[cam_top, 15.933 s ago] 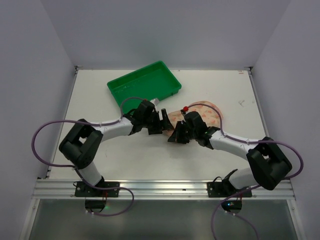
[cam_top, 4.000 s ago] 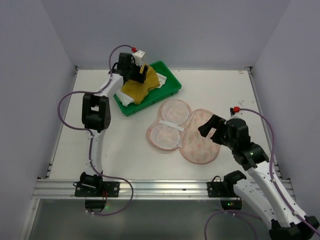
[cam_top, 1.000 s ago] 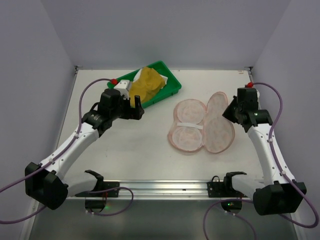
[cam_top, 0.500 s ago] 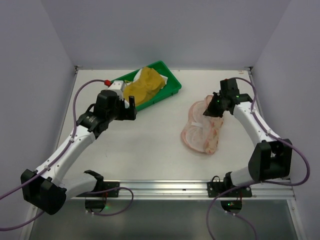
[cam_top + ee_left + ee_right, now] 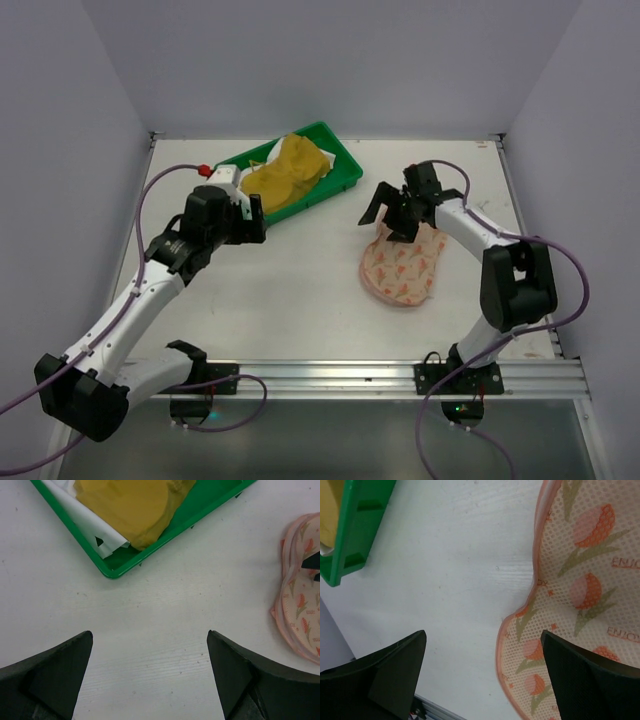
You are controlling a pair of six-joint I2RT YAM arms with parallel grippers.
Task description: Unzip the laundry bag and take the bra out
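The laundry bag lies folded shut on the table right of centre, tulip-printed side up, and also shows in the left wrist view and the right wrist view. My right gripper hovers open over its far left edge, holding nothing. The mustard-yellow bra lies in the green tray with white fabric beside it. My left gripper is open over bare table just in front of the tray.
The green tray's near corner sits close ahead of the left fingers, and its end shows at the right wrist view's upper left. White walls enclose the table on three sides. The metal rail runs along the near edge.
My right gripper has opened and let go of the bag's flap. The bag has folded over shut, printed side up. The right arm swung left; the left arm drew back slightly.
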